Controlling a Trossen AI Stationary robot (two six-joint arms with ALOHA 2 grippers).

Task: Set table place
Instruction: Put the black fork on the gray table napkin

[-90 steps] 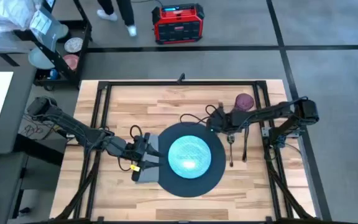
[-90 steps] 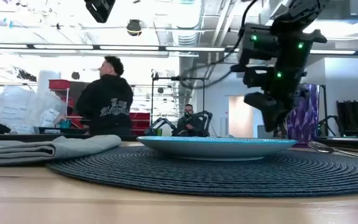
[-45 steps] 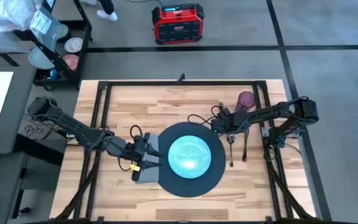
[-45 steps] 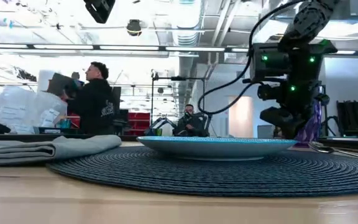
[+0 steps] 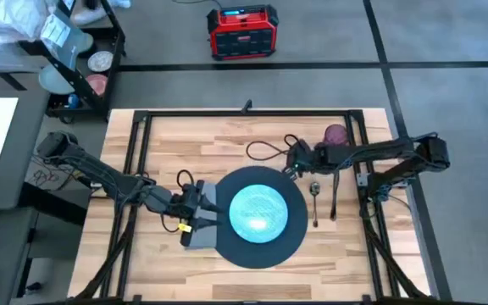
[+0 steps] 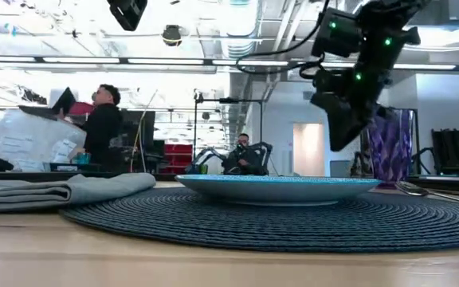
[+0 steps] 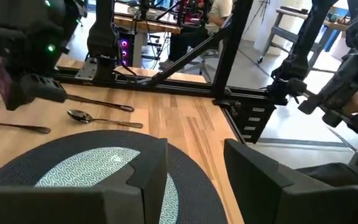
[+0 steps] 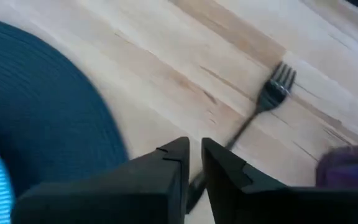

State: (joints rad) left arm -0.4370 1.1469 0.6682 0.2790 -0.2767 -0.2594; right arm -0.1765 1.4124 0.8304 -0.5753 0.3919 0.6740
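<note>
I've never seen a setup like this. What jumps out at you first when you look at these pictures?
The bright teal plate on a big dark round mat at the middle of the wooden table. Two dark arms reach in from either side: the left tool sits over a grey napkin beside the mat, while the right tool hangs above the mat's far right edge, with a purple cup and a spoon near it.

R hand [image 5: 296, 158] lifted off spoon [image 5: 314, 191], shifted twd fork [image 8: 261, 106].

Woven matt mat [image 6: 293, 223], glossy plate [image 6: 277, 188], wooden table [image 5: 176, 144], cloth napkin [image 6: 54, 191]
</note>
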